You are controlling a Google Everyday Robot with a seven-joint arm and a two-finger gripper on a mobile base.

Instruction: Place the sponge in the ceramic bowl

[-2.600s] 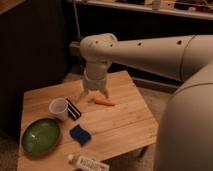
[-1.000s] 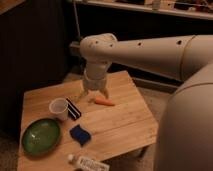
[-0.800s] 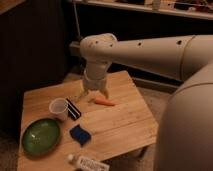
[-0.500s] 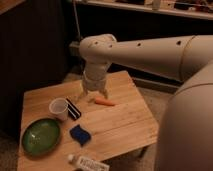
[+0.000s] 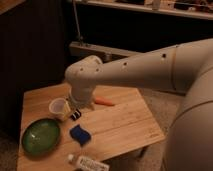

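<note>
Gripper (image 5: 76, 109) low over wooden table (image 5: 125, 120) beside white cup (image 5: 58, 108), jaws open; blue sponge (image 5: 80, 135) at its 6 o'clock, apart; green ceramic bowl (image 5: 40, 137) at sponge's 9 o'clock.

White arm (image 5: 145, 70) reaching in from right, wrist bent down, pincer (image 5: 79, 104) hanging low beneath it

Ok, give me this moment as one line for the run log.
gripper over wooden table, beside small white cup | dark blue sponge on table, ungrasped | glossy green ceramic bowl empty
</note>
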